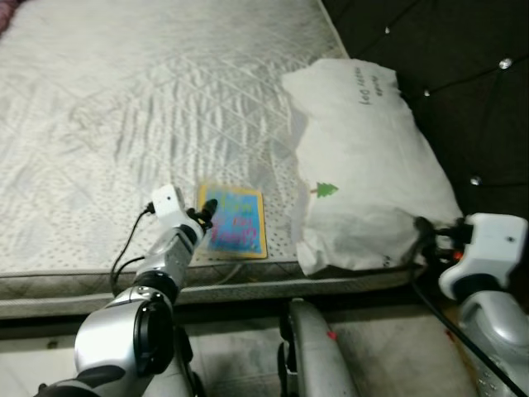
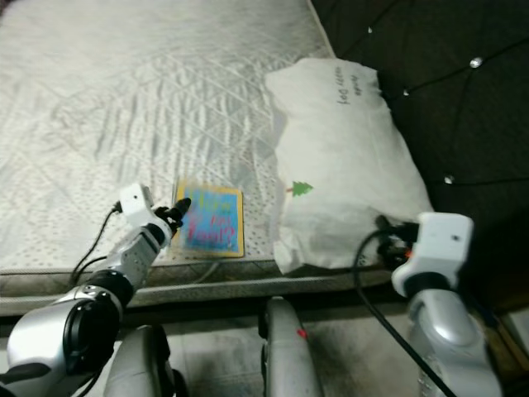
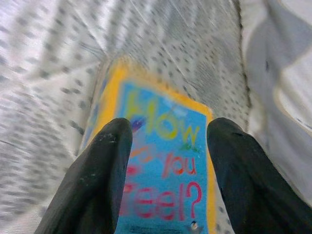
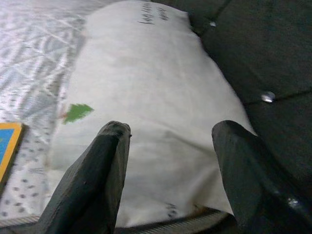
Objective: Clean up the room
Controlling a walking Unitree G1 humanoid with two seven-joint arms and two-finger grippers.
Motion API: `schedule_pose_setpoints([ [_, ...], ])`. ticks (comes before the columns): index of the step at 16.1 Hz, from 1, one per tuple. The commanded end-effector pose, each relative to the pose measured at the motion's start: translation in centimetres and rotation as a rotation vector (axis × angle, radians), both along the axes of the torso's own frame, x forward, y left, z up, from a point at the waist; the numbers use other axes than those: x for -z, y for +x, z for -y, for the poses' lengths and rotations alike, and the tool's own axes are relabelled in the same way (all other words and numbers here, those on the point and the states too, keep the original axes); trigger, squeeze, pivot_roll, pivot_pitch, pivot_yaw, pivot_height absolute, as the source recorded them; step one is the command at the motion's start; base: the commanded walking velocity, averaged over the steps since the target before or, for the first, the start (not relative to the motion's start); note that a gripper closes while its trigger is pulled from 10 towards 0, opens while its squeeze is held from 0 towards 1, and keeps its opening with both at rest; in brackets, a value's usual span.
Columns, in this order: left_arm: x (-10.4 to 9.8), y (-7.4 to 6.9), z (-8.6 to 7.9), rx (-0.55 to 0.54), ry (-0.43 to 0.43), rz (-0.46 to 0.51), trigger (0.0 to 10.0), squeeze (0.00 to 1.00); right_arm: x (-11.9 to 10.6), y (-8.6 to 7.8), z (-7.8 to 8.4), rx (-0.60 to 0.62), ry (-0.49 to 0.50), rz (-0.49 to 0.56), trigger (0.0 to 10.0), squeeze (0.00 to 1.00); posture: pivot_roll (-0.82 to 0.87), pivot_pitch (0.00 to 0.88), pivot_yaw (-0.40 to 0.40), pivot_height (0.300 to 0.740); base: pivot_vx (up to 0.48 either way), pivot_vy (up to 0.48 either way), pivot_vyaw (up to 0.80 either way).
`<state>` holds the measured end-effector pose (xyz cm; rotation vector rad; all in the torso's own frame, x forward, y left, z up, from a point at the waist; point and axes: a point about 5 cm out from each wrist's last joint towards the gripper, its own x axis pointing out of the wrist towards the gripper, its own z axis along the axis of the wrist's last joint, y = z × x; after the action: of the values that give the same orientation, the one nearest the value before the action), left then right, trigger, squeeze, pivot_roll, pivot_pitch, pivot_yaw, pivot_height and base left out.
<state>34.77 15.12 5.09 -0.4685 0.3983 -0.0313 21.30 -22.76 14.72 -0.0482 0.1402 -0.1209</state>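
A picture book (image 1: 235, 221) with a yellow border and blue cover lies flat on the mattress (image 1: 124, 107) near its front edge. My left gripper (image 3: 168, 146) is open just above the book's near-left corner, its black fingers (image 3: 100, 180) spread over the cover. A white pillow (image 1: 364, 157) with a small green tree print lies to the right of the book, against the dark headboard (image 1: 463, 74). My right gripper (image 4: 170, 141) is open at the pillow's near end (image 4: 146, 97), not touching it as far as I can tell.
The mattress stretches away to the left and back, bare and quilted. The tufted dark headboard runs along the right side. Below the mattress edge I see my own silver legs (image 1: 310, 356) and a pale floor (image 1: 388, 347).
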Motion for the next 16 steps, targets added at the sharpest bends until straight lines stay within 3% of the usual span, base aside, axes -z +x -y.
schedule_pose_setpoints([
  [1, -0.3, 0.2, -0.5, -0.009, 0.026, 0.005, 10.0, 1.00, 0.4, 0.2, 0.1, 0.018, -0.003, 0.001, 10.0, 0.00, -0.25, 0.050, -0.021, 0.620, 0.000, 0.000, 0.00],
  [6, -1.0, 0.4, -2.7, -0.061, 0.046, 0.050, 10.0, 1.00, 0.8, 2.5, -0.9, 0.006, 0.054, 0.063, 10.0, 0.00, -0.20, 0.000, 0.033, 0.620, 0.000, 0.000, 0.00],
  [8, -1.5, 0.0, -3.5, -0.010, 0.110, 0.158, 10.0, 1.00, 1.3, 3.6, -2.5, -0.050, 0.075, 0.074, 10.0, 0.00, -0.17, 0.000, 0.046, 0.620, 0.000, 0.000, 0.00],
  [10, -2.4, -1.3, -3.9, 0.009, 0.139, 0.271, 10.0, 1.00, 1.3, 4.4, -3.6, -0.104, 0.116, 0.115, 10.0, 0.00, -0.12, 0.000, 0.053, 0.625, 0.000, 0.000, 0.00],
  [11, -3.4, -3.6, -3.7, 0.064, 0.201, 0.343, 10.0, 0.00, 1.3, 5.4, -4.3, -0.104, 0.145, 0.143, 10.0, 0.00, -0.08, 0.000, 0.055, 0.639, 0.000, 0.000, 0.00],
  [14, -4.4, -6.1, -3.7, 0.121, 0.302, 0.408, 10.0, 0.00, 1.2, 7.1, -5.4, -0.104, 0.171, 0.182, 10.0, 0.00, 0.00, 0.000, 0.058, 0.674, 0.000, 0.000, 0.00],
  [16, -4.8, -6.9, -4.5, 0.088, 0.331, 0.396, 10.0, 0.00, 1.1, 7.8, -5.8, -0.108, 0.182, 0.204, 10.0, 0.00, 0.04, 0.000, 0.062, 0.698, 0.000, 0.000, 0.00],
])
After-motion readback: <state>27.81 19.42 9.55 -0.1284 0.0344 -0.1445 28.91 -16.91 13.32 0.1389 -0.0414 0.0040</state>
